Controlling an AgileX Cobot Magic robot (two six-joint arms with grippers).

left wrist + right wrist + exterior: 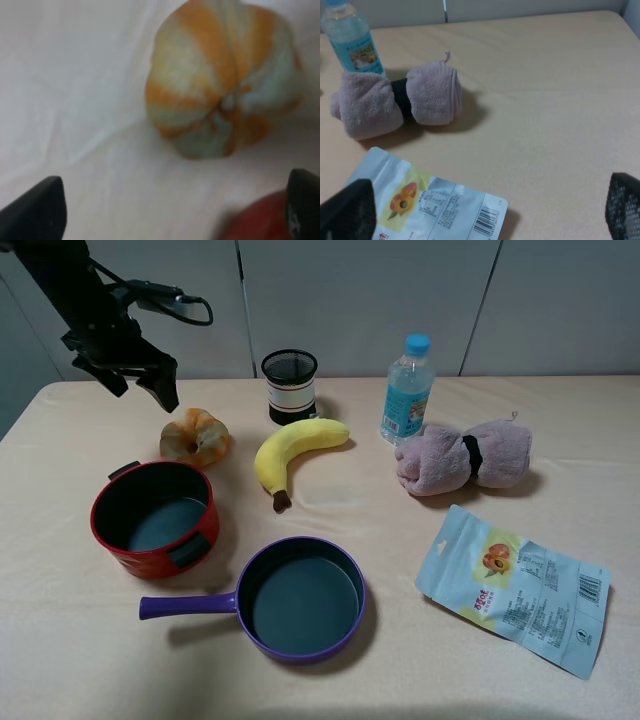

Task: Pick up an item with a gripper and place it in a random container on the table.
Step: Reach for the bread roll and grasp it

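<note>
Exterior high view, left to right: my left gripper (140,383) hangs over the table's (60,640) far-left corner, jaws spread wide and holding nothing. The croissant toy (196,437) lies on the cloth just right of it and lower, curled so tightly that I can read no clear long axis. The red pot (140,558) waits near the pastry on the camera's side, with the purple pan (185,606) next along. The mesh cup (290,385) and banana (290,452) are close by (neither touches the toy), so I judge the descent unobstructed. The bottle (407,390), rolled towel (465,458) and snack pouch (515,588) lie well apart. My right gripper (485,210), equally wide and empty, is out of this view, on the near side of the pouch, much farther off.
</note>
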